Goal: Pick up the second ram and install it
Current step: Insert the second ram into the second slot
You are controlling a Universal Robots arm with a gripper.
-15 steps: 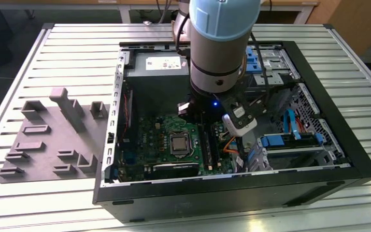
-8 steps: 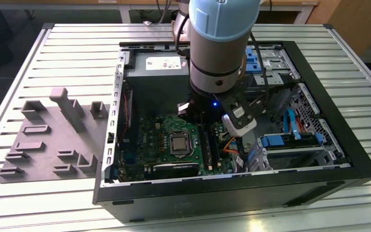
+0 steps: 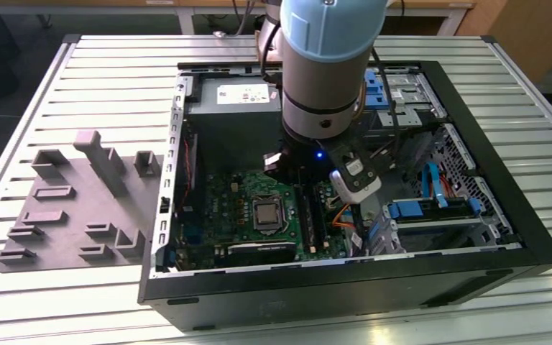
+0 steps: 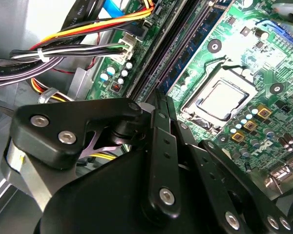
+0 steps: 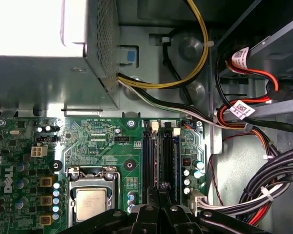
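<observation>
My gripper (image 5: 159, 188) is low inside the open computer case (image 3: 506, 215), over the long black memory slots (image 5: 149, 161) of the green motherboard (image 5: 95, 141). Its fingers (image 4: 160, 122) are drawn close together. A thin dark strip, the second ram (image 5: 158, 161), runs edge-on from between the fingertips along one slot, and the gripper looks shut on it. How deep it sits in the slot is hidden. Another memory stick (image 4: 190, 51) with a row of chips stands in a neighbouring slot. In the exterior view the gripper shows below the arm's wrist.
The processor socket (image 5: 90, 202) lies beside the slots. Bundled cables (image 5: 263, 180) and a power supply box (image 5: 44, 73) crowd the case near the slots. Blue drive bays (image 3: 420, 212) sit at the exterior view's right. Grey holder blocks (image 3: 75, 201) stand on the slatted table outside the case.
</observation>
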